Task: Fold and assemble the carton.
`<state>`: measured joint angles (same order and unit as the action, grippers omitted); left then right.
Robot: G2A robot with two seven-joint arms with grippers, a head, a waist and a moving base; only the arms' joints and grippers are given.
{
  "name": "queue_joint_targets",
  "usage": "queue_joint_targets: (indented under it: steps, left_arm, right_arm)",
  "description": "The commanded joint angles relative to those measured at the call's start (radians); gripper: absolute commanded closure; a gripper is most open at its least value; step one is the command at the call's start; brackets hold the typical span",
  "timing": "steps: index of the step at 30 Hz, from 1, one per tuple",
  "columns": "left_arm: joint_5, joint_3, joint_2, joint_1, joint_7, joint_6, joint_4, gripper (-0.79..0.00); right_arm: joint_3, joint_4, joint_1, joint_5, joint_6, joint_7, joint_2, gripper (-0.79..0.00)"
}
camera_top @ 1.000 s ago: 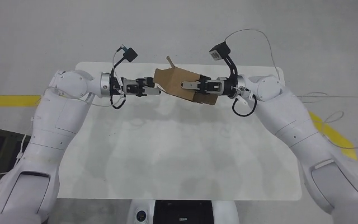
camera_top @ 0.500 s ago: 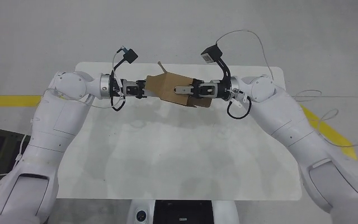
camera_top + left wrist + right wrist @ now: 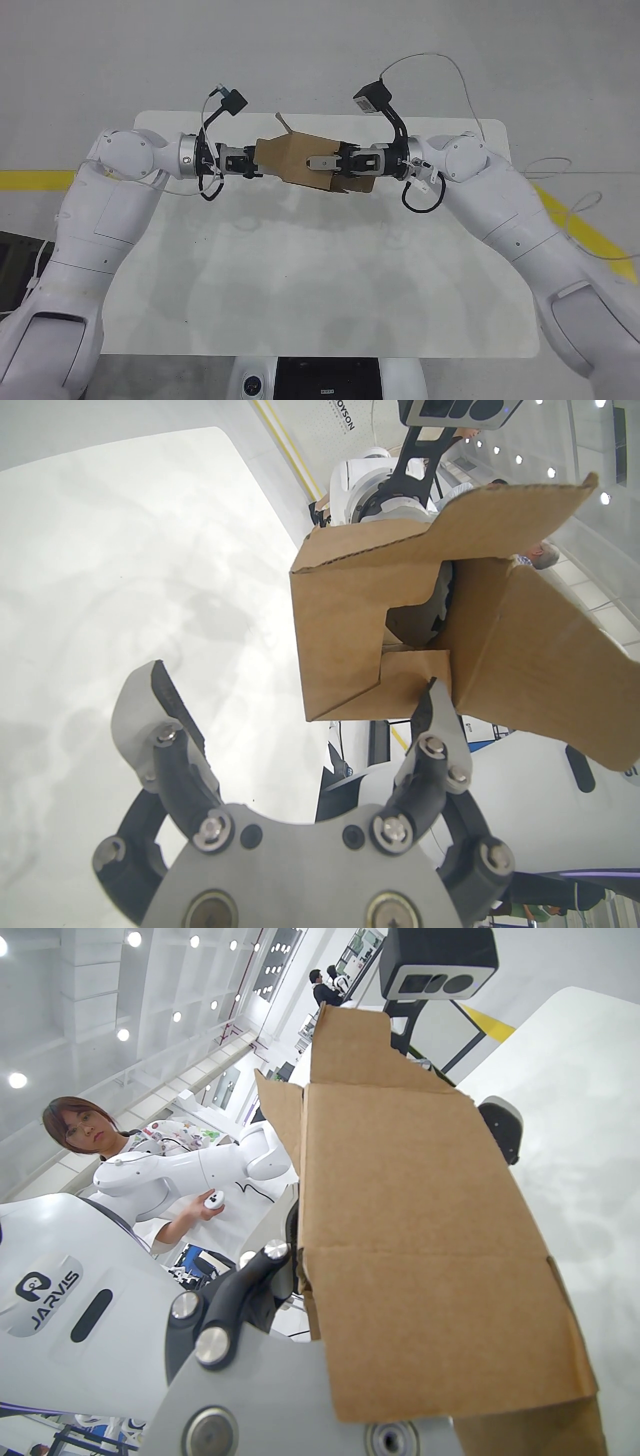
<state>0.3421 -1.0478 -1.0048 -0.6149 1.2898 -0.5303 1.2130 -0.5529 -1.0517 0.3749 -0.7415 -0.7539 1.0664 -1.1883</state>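
The brown carton [image 3: 295, 158] hangs above the far part of the white table [image 3: 300, 290], partly squared up, with loose flaps at both ends. My right gripper [image 3: 322, 162] is shut on one carton wall, one finger lying along the outside. In the right wrist view the carton [image 3: 410, 1208] covers most of that gripper. My left gripper [image 3: 256, 161] is at the carton's other end, open. In the left wrist view the carton [image 3: 340, 635] shows its half-folded end flaps, and one finger [image 3: 435, 710] of the left gripper [image 3: 296, 674] touches the lower flap's edge.
The white table has a bare top, and its far edge [image 3: 320, 113] lies just behind the carton. Cables loop from both wrists near the carton, and grey floor surrounds the table.
The right arm has carried the carton to the left and turned it more level. The left gripper has drawn back a little and now meets the carton's end.
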Motion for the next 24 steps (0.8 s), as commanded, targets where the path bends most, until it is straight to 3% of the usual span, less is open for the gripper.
queue_joint_targets:
  steps: [1, 11, 24]
  left_arm:
    - [0.011, 0.001, 0.0, -0.001, 0.004, 0.005, 0.002, -0.785]
    - [0.007, -0.016, 0.003, 0.014, -0.038, 0.025, -0.048, -0.785]
    - [-0.039, -0.025, -0.002, 0.063, -0.13, 0.05, -0.139, -0.785]
  right_arm:
    - [0.001, 0.003, -0.001, -0.001, -0.001, -0.001, 0.0, 0.0]
    - [-0.006, 0.004, 0.009, -0.013, 0.011, 0.011, 0.014, 0.0]
    - [0.005, -0.101, 0.022, -0.044, 0.091, 0.091, 0.03, 0.0]
